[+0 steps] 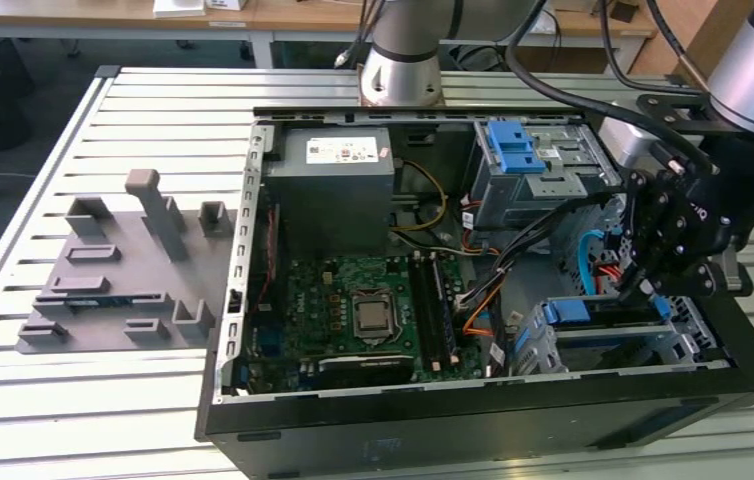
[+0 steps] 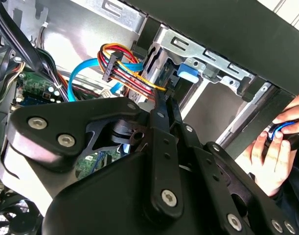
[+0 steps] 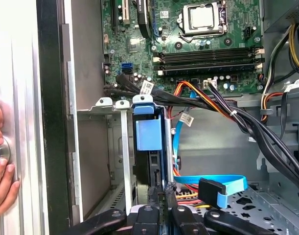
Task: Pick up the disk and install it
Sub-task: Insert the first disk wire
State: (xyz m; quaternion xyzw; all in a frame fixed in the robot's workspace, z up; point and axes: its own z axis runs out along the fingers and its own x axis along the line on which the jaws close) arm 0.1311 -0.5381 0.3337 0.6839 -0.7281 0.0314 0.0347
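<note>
Already the disk [image 3: 148, 142] sat edge-on in the drive cage [image 1: 617, 335] at the near corner of the open computer case [image 1: 484, 420], on the exterior view's right, so the pick-up looked done and the installation appeared well along. Whether it was pushed fully home could not be told.

The gripper [image 3: 161, 196] hung directly over the disk's upper edge. In the first wrist view the jaws stood nearly closed, their tips meeting at that edge, close against the carrier. Whether they actually clamped the carrier or merely pressed on it could not be told.

What showed of the disk was mostly its blue plastic carrier: a pale blue tab and face on the slot side, with a dark slab behind it between the cage's grey metal rails. In the second wrist view a blue tab [image 2: 187, 73] showed at the cage's mouth.

A flat blue data cable [image 3: 227, 183] with a black plug lay loose just beside the cage, seemingly not attached to the disk, so cabling seemed left undone. A person's hands held a small black and blue object beyond the case wall.
</note>
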